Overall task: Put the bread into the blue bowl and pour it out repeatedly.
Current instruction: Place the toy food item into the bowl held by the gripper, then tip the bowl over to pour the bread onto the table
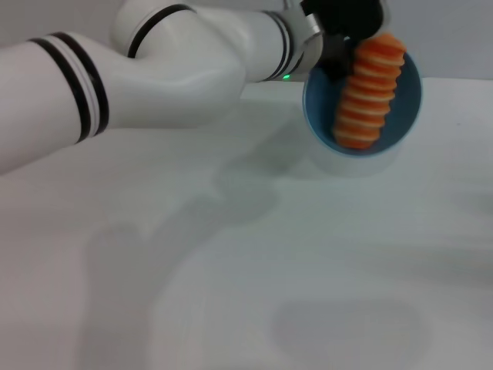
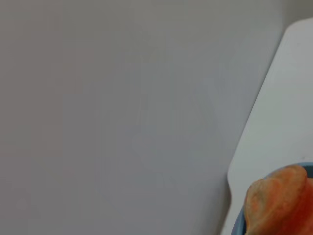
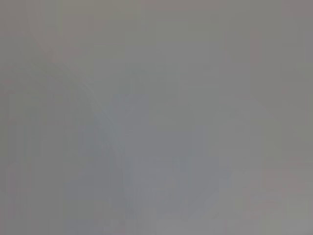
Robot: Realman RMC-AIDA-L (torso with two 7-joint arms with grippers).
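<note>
One end effector at work: left end effector (image 1: 339,35), upper centre-right of head view, grips the blue bowl (image 1: 404,96) by its rim, tilted steeply so the opening faces the camera, raised above the white tabletop (image 1: 231,270). Bread (image 1: 370,92) lies inside the bowl, striped side out. Right end effector not visible.

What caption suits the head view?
Left gripper tips the round light-blue bowl, ribbed orange-and-cream toy bread inside.
</note>
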